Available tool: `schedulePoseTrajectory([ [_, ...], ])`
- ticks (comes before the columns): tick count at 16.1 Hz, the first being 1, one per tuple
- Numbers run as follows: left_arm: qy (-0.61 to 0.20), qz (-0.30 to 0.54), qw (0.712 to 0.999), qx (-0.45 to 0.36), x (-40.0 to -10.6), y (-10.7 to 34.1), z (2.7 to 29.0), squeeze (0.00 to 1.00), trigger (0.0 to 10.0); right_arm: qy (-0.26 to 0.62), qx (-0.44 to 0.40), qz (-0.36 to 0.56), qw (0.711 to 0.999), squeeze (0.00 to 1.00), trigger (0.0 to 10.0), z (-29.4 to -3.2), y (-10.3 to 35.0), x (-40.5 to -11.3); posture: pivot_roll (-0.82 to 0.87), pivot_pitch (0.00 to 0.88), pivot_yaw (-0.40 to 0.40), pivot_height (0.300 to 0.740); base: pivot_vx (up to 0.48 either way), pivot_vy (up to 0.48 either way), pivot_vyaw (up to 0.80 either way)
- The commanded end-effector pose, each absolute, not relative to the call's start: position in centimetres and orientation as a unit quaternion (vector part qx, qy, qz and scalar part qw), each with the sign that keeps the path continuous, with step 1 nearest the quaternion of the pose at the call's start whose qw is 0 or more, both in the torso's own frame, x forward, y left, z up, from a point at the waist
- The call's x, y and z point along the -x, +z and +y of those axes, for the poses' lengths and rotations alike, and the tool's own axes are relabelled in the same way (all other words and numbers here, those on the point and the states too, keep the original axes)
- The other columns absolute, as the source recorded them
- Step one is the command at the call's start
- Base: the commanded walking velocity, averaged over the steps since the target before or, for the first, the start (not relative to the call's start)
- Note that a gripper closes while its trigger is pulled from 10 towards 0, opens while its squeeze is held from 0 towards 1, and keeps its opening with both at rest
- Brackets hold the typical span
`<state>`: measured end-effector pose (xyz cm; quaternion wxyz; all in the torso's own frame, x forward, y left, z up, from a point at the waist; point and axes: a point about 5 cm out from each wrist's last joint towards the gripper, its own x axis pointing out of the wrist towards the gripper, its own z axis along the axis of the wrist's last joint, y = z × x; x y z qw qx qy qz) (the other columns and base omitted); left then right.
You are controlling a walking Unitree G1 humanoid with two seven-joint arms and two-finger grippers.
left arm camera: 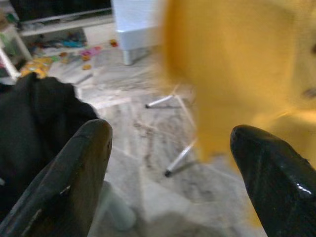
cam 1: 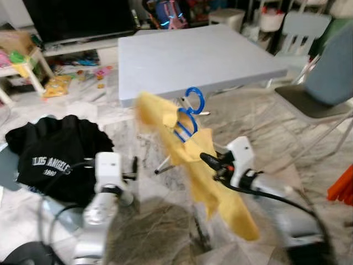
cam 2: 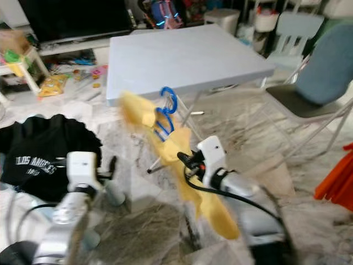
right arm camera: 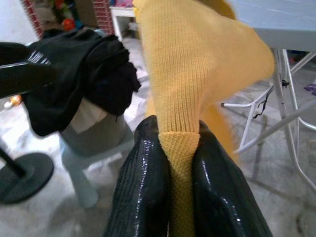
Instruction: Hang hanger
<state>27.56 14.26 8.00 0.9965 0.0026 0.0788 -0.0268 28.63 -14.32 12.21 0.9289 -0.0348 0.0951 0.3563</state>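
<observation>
A yellow knit garment hangs on a blue hanger, whose hook rises just in front of the grey table's edge. My right gripper is shut on a fold of the yellow cloth below the hanger, and the garment trails down past it. My left gripper is lower and to the left, apart from the garment. Its fingers stand open with nothing between them, and the yellow cloth hangs blurred beyond them.
A light grey folding table stands ahead on thin metal legs. A black printed garment lies over a grey stool at the left. A blue-grey chair stands at the right, something orange at the right edge. Toys and a TV stand lie behind.
</observation>
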Motion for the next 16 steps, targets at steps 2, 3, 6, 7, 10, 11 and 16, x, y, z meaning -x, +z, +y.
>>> schedulePoseTrajectory([
  [2, -0.04, 0.069, 0.997, -0.008, -28.1, 8.3, 14.0, 0.0, 10.0, 0.411, 0.03, 0.091, 0.906, 0.0, 10.0, -14.2, 13.9, -27.6, -0.07, 0.0, 0.034, 0.74, 0.0, 0.0, 0.0],
  [3, -0.04, 0.068, 0.997, -0.007, -28.2, 8.4, 14.0, 0.0, 10.0, 0.426, 0.027, 0.095, 0.9, 0.0, 10.0, -14.2, 14.1, -27.3, -0.07, 0.0, 0.035, 0.74, 0.0, 0.0, 0.0],
  [6, -0.054, 0.056, 0.997, 0.003, -29.1, 8.8, 13.4, 0.0, 10.0, 0.477, 0.006, 0.116, 0.871, 0.0, 10.0, -14.3, 15.3, -25.9, -0.08, 0.0, 0.038, 0.74, 0.0, 0.0, 0.0],
  [7, -0.063, 0.054, 0.997, 0.005, -29.5, 8.9, 13.0, 0.0, 10.0, 0.478, -0.005, 0.114, 0.871, 0.0, 10.0, -14.4, 15.8, -25.8, -0.08, 0.0, 0.038, 0.74, 0.0, 0.0, 0.0],
  [10, -0.103, 0.044, 0.994, 0.018, -30.2, 9.3, 11.1, 0.0, 10.0, 0.491, -0.025, 0.113, 0.863, 0.0, 10.0, -13.5, 16.7, -25.5, -0.1, 0.0, 0.045, 0.74, 0.0, 0.0, 0.0],
  [11, -0.132, 0.041, 0.99, 0.036, -30.1, 9.5, 10.2, 0.0, 10.0, 0.48, -0.02, 0.104, 0.871, 0.0, 10.0, -13.1, 16.7, -25.8, -0.1, 0.0, 0.048, 0.74, 0.0, 0.0, 0.0],
  [16, -0.177, 0.043, 0.982, 0.038, -29.8, 9.2, 8.7, 0.0, 10.0, 0.491, -0.037, 0.102, 0.864, 0.0, 10.0, -11.0, 17.1, -25.7, -0.09, 0.0, 0.04, 0.74, 0.0, 0.0, 0.0],
])
